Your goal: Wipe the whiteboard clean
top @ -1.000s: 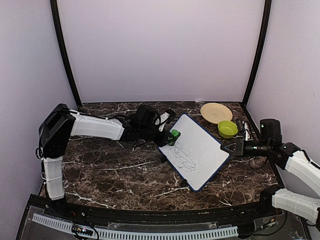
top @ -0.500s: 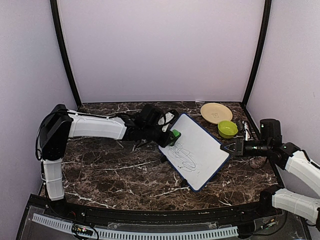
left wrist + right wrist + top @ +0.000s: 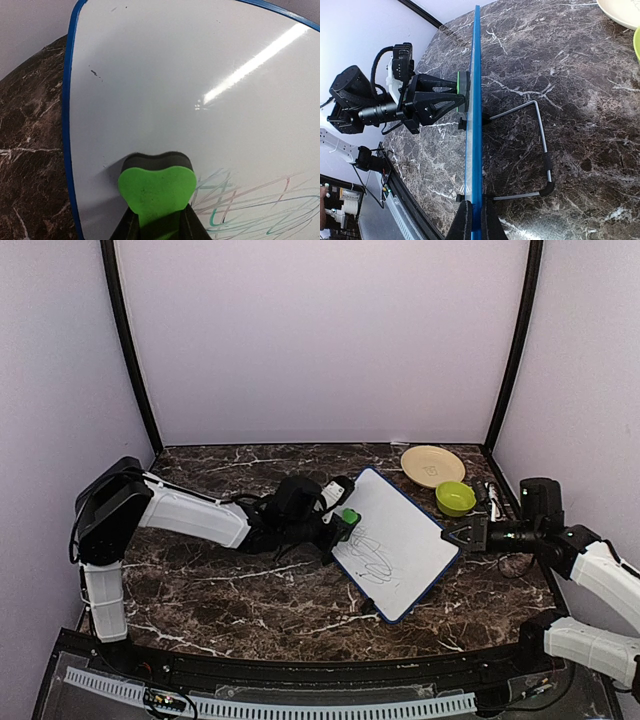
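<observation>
The whiteboard, white with a blue frame, stands tilted at mid-table with coloured scribbles on its near-left half. My left gripper is shut on a green bone-shaped eraser. The eraser's dark pad presses on the board just above the scribbles. In the left wrist view the eraser sits on the whiteboard, with the scribbles to its right. My right gripper is shut on the board's right edge. In the right wrist view the blue frame runs edge-on between that gripper's jaws.
A tan plate and a green bowl sit at the back right. Behind the board its wire stand rests on the marble table. Walls enclose the table on three sides.
My left gripper has slid the eraser a little down the board towards the scribbles. The right gripper and the board have stayed put.
</observation>
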Controlling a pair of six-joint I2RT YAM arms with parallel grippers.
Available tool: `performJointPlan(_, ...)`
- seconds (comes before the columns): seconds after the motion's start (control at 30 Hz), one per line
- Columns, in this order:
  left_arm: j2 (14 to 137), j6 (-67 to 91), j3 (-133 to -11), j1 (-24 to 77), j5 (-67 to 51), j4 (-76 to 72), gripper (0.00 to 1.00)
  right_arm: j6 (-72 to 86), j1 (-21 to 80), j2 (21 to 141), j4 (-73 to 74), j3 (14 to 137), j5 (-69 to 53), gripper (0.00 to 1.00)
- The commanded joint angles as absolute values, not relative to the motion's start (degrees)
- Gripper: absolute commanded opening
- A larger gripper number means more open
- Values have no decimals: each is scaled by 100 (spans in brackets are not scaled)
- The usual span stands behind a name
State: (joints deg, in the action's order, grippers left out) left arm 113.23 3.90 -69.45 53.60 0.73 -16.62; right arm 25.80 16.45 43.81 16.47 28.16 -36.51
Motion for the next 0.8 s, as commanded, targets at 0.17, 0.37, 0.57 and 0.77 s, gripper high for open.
performJointPlan(0.17,11455,408,-6452,5616,433,-2195,0,2409,1701,4366,1589,2918,-3981,0)
performJointPlan(0.37,11348,129,-6958,5617,455,-1999,0,2409,1701,4385,1591,2921,-3973,0)
performJointPlan(0.57,11513,52,-6743,6002,258,-2213,0,2424,1705,4373,1595,2927,-3951,0)
performJointPlan(0.77,11788,-375,-6979,6778,462,-2300,0,2418,1705,4384,1604,2927,-3933,0)
